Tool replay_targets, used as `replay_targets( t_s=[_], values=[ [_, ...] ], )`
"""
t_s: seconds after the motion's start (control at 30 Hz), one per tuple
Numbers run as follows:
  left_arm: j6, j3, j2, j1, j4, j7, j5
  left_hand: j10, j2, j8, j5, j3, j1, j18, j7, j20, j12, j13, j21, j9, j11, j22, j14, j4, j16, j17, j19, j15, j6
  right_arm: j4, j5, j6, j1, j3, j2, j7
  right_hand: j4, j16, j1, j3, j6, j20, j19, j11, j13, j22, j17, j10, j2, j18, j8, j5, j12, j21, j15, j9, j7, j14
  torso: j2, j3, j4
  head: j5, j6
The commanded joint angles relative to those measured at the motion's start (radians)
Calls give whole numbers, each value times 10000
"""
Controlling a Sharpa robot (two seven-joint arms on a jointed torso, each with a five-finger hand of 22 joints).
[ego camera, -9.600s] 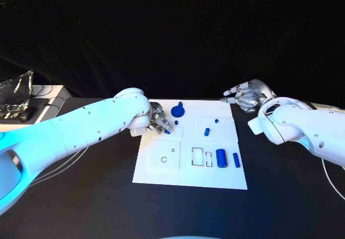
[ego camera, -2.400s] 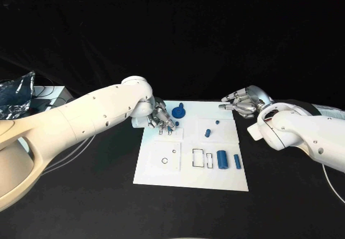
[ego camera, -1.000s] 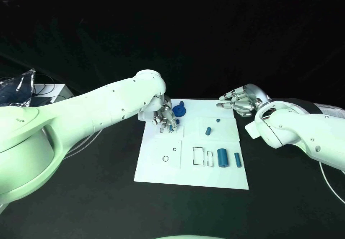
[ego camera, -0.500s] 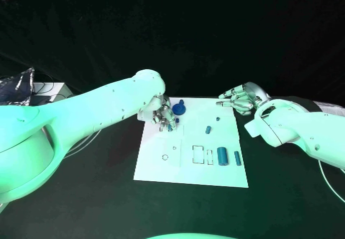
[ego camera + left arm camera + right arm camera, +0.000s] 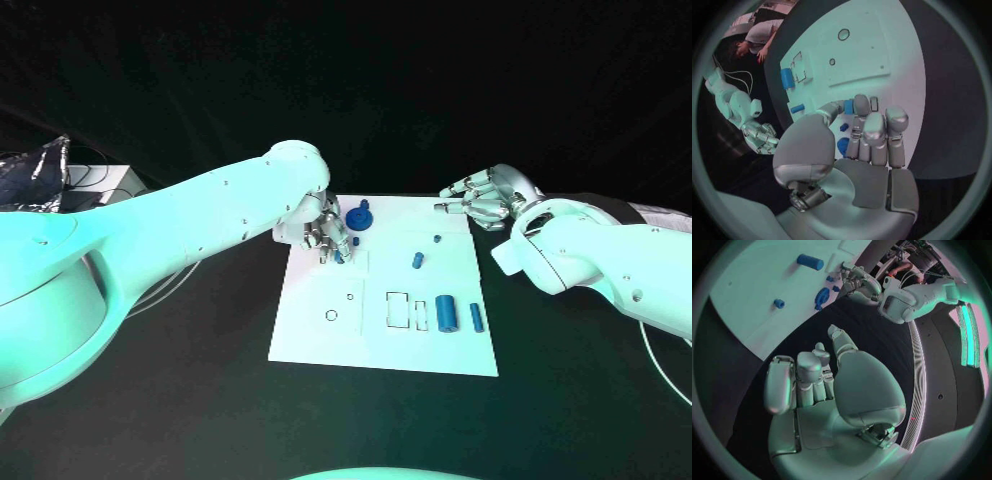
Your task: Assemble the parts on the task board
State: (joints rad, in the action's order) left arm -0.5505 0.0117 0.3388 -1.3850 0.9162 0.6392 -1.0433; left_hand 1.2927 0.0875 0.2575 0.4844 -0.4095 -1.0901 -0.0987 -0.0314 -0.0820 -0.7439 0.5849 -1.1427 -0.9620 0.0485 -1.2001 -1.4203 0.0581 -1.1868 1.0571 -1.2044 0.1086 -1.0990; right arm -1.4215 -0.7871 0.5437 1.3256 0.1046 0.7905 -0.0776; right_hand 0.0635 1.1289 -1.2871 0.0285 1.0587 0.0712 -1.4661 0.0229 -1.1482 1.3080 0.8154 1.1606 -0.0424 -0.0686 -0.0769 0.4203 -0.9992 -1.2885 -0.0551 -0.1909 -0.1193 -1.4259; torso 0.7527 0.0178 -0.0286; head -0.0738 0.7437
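Note:
The white task board [image 5: 378, 340] lies mid-table. My left hand [image 5: 326, 232] hovers over its far left part and pinches a small blue part [image 5: 848, 106] between thumb and a finger; the same part [image 5: 339, 256] shows at its fingertips in the head view. A blue knob [image 5: 361, 216] stands just beyond that hand. On the board also lie a small peg [image 5: 436, 240], a short blue piece [image 5: 415, 260], a thick cylinder [image 5: 446, 313] and a slim bar [image 5: 476, 318]. My right hand [image 5: 483, 198] hangs off the board's far right corner, holding nothing, fingers loosely apart.
Two rectangular slots [image 5: 397, 310] and a round hole [image 5: 332, 316] lie in the board's near half. Crumpled foil [image 5: 36, 180] sits on a white box at the far left. Black table surrounds the board.
Since 9.6 s ago my left arm has swung in, elbow higher, the hand a little farther up the board. In the last second both hands have barely moved.

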Motion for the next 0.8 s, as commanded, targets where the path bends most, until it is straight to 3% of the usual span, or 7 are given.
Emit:
replay_targets(
  t_s=[0.03,0.8],
  values=[
    [-283,8,5,18,8,22,10,202,-61,1,6,-1435,-139,55,307,117,-36,-18,51,-69,228,-14,-24,-1427,-12,6,11,-14,-346,-19,-97,-111,-5,-2,8,120,-48,-40,43,6,22,-14,-655,-21,15,1859,-12,-66,-9,40,44,14,50,30,-12,11,-76,2,0,-4,-2,-7,18],
    [-261,44,-54,36,-64,22,118,195,-74,-25,-19,-1415,-152,23,303,176,-42,-43,95,-75,221,2,-22,-1388,-12,15,53,-27,-346,-10,-104,-125,-5,-2,-7,128,-48,-40,43,6,22,-14,-655,-21,15,1859,-12,-66,-9,40,44,14,50,30,-12,11,-76,2,11,9,7,-8,25]
  ],
)
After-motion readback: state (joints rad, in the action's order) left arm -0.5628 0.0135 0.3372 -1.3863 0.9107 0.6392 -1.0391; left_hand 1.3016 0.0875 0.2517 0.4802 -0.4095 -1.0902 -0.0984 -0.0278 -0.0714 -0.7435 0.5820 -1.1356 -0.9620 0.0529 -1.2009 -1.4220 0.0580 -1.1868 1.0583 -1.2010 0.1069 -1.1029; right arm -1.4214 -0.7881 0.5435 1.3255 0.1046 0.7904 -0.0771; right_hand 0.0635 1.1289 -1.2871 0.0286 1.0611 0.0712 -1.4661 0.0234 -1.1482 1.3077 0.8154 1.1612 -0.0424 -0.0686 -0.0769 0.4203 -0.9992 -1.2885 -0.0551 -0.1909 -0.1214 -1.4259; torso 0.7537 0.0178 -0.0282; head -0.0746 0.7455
